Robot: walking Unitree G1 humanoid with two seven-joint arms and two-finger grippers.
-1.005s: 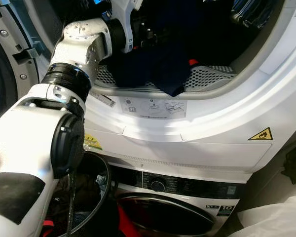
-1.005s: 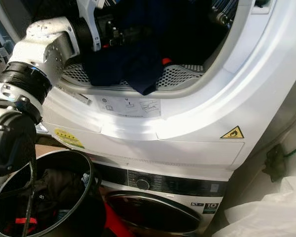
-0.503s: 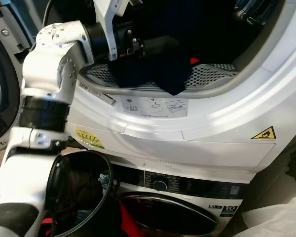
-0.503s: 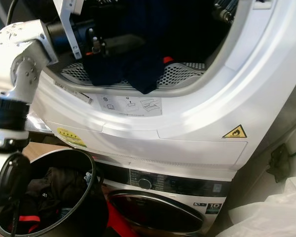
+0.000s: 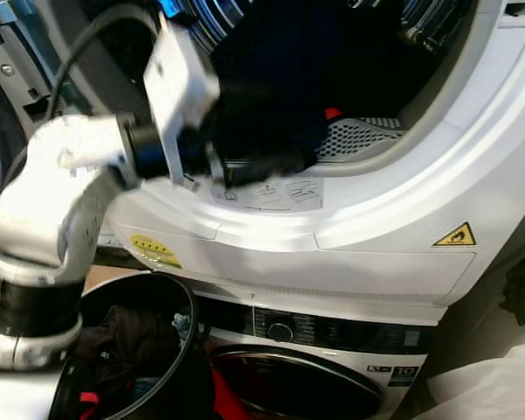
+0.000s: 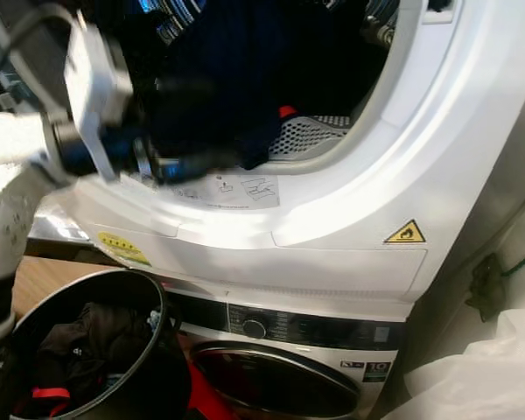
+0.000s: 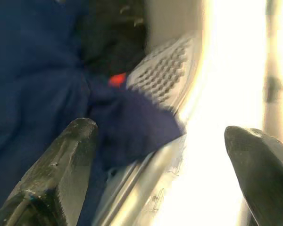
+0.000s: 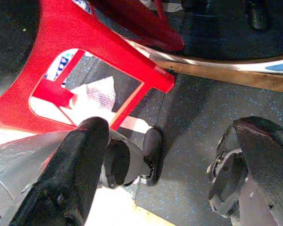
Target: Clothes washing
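Note:
A pile of dark navy clothes (image 5: 271,87) lies in the upper machine's drum, and one fold (image 7: 132,127) hangs over the grey perforated rim (image 5: 354,136). My left gripper (image 5: 262,164) is at the lower edge of that opening, just in front of the hanging fold, and is blurred. In the left wrist view its fingers (image 7: 70,155) stand wide apart with nothing between them. My right gripper (image 8: 172,127) hangs open low over a dark speckled floor beside a red plastic frame (image 8: 85,61).
A black round basket (image 5: 179,302) holding dark clothes (image 5: 127,337) stands at the lower left. Below is the lower washer with its knob (image 5: 281,332) and closed door (image 5: 306,385). The upper machine's open door (image 5: 9,79) is at the left, a white bag (image 5: 494,389) at the lower right.
My left arm has drawn back and down from inside the drum to its lower rim, empty. The navy fold still hangs over the rim. The camera shifted slightly.

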